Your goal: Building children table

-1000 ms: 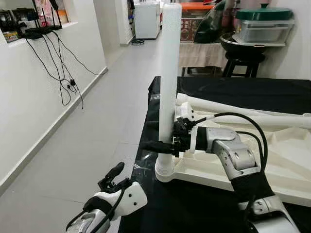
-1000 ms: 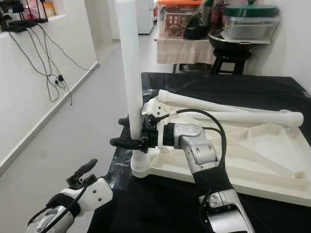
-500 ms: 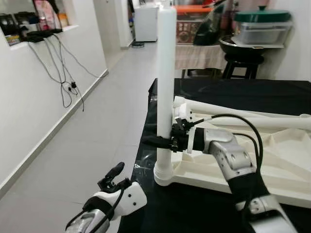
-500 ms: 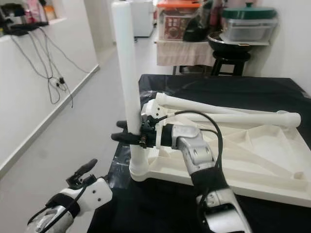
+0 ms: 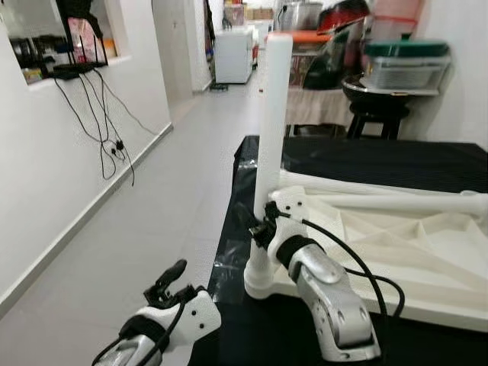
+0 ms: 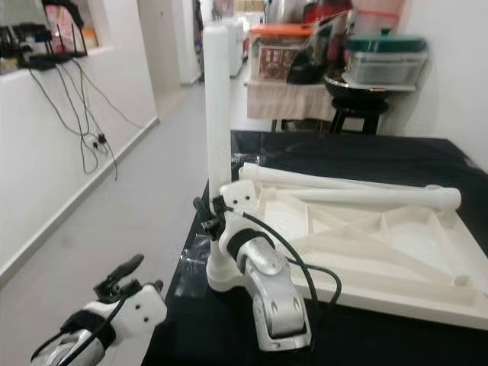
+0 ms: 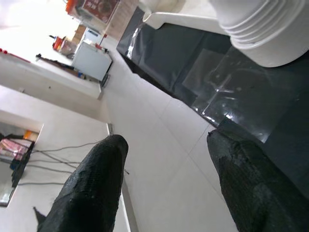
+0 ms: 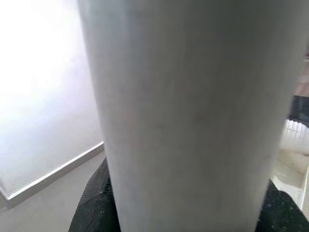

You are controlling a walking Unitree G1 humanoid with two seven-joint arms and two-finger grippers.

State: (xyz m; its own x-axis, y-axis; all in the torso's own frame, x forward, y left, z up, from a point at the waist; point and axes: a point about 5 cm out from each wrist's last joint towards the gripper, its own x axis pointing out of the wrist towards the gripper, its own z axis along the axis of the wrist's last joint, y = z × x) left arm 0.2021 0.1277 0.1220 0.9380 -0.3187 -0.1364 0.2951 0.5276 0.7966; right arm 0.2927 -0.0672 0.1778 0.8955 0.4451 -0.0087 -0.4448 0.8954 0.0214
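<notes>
A white table leg [image 5: 271,130] stands upright in the corner socket [image 5: 259,278] of the upturned white tabletop [image 6: 381,244]. My right gripper [image 5: 255,223] is shut on the lower part of this leg, with its silver forearm [image 5: 328,297] bent low toward me. In the right wrist view the leg [image 8: 188,111] is very close, with black fingers [image 8: 94,203] on either side of it. Two more legs [image 6: 343,187] lie across the tabletop's far side. My left gripper [image 5: 168,278] hangs open beside the table's left edge, its fingers [image 7: 91,188] framing the floor.
The tabletop rests on a black-covered table [image 5: 366,156] whose left edge meets a tiled corridor [image 5: 152,206]. Cables [image 5: 107,130] hang down the white wall on the left. A dark stool [image 5: 381,103] with a pot and lidded containers stands behind the table.
My right wrist has turned around the leg and the forearm has swung down toward me, still holding the leg upright. The camera has shifted a little. The left arm stays put.
</notes>
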